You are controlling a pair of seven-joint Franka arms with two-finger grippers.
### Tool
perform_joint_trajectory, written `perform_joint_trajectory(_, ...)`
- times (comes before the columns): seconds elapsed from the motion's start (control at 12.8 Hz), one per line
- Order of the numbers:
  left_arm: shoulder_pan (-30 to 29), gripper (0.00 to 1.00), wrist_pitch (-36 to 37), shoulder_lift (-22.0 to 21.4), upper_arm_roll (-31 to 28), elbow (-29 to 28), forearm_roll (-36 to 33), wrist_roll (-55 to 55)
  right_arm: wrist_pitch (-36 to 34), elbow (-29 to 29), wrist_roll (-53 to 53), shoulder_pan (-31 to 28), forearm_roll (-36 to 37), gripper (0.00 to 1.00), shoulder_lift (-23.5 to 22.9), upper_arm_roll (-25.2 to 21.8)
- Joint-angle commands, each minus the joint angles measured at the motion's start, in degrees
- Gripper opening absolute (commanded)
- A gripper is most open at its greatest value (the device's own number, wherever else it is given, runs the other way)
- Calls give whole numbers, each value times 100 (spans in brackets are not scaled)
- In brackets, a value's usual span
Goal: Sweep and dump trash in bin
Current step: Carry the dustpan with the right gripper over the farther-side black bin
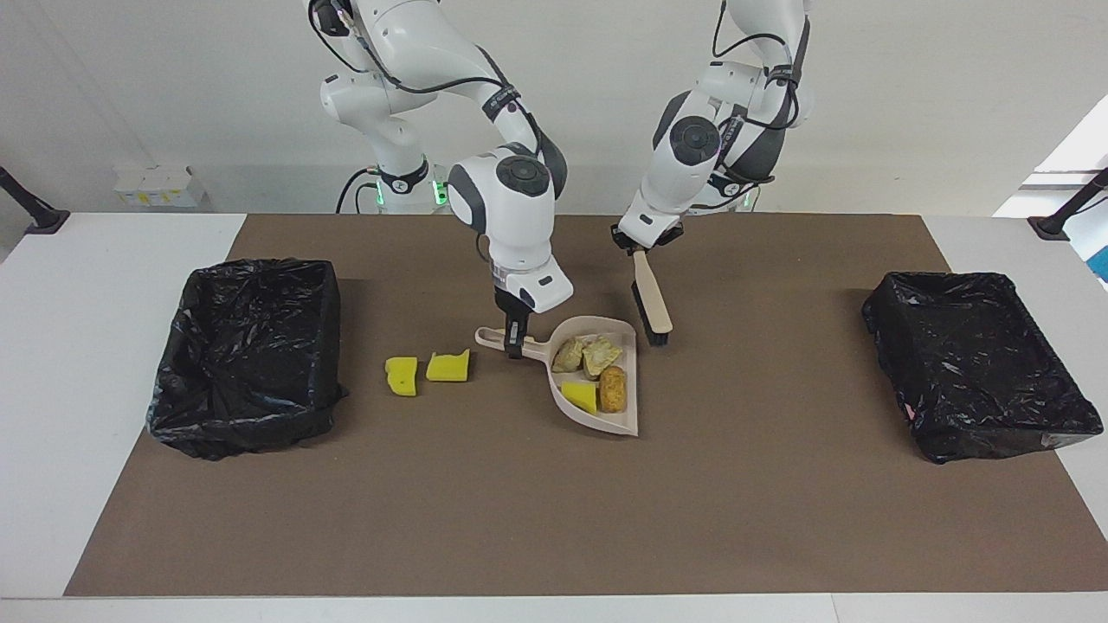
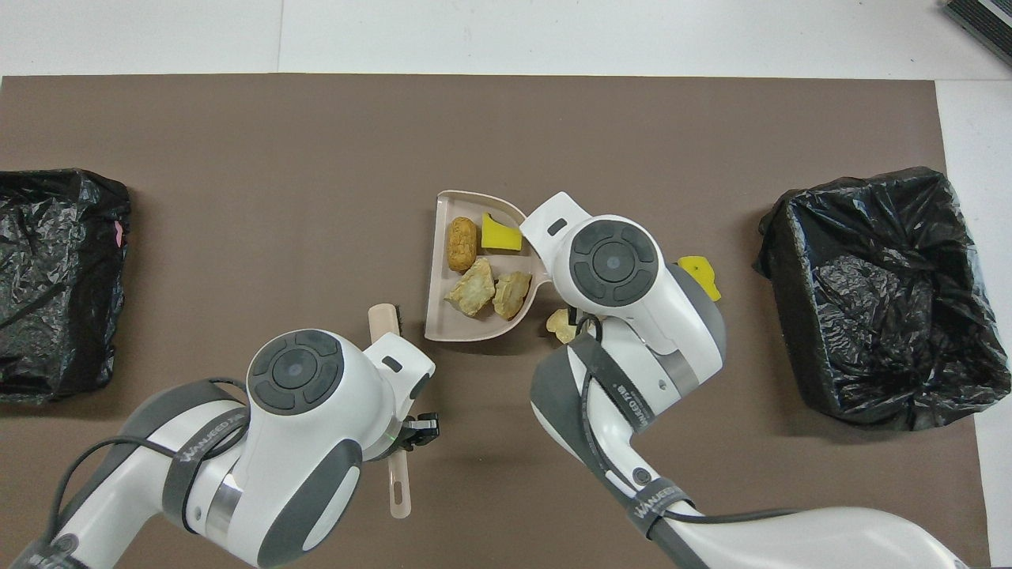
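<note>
The beige dustpan (image 1: 630, 414) (image 2: 436, 313) is held up above mid-mat with my right gripper (image 1: 515, 346) shut on its handle. Inside it lie two tan chunks of trash (image 1: 569, 355) (image 2: 472, 288), an orange-brown chunk (image 1: 613, 389) (image 2: 462, 243) and a yellow sponge piece (image 1: 580, 395) (image 2: 500, 235). Two yellow sponge pieces (image 1: 401, 376) (image 1: 448, 367) rest on the mat toward the right arm's end. One more tan chunk (image 2: 561, 324) peeks out beside the handle in the overhead view. My left gripper (image 1: 636, 247) (image 2: 411, 433) is shut on the brush (image 1: 651, 303) (image 2: 383, 320), whose bristles hang just apart from the pan's mouth.
A black-lined bin (image 1: 251, 268) (image 2: 870, 190) stands at the right arm's end of the brown mat, close to the two loose sponges. A second black-lined bin (image 1: 943, 281) (image 2: 63, 178) stands at the left arm's end.
</note>
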State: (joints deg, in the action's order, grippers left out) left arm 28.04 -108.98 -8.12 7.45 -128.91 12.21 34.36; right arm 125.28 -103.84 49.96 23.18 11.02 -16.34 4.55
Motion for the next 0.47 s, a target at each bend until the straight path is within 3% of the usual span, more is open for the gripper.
perform_joint_trajectory(0.0,104,0,70,-592,46,-510,-140,359,-546,152,670,-330,-301,0,288,29)
perform_joint_trajectory(0.16,516,0,-9,-935,133,-975,-140,518,-1090,389,1504,-743,-417,0,394,20)
perform_joint_trajectory(0.39,1377,0,-754,-911,169,-1477,-140,1500,-1610,662,2753,-1454,-513,0,456,11)
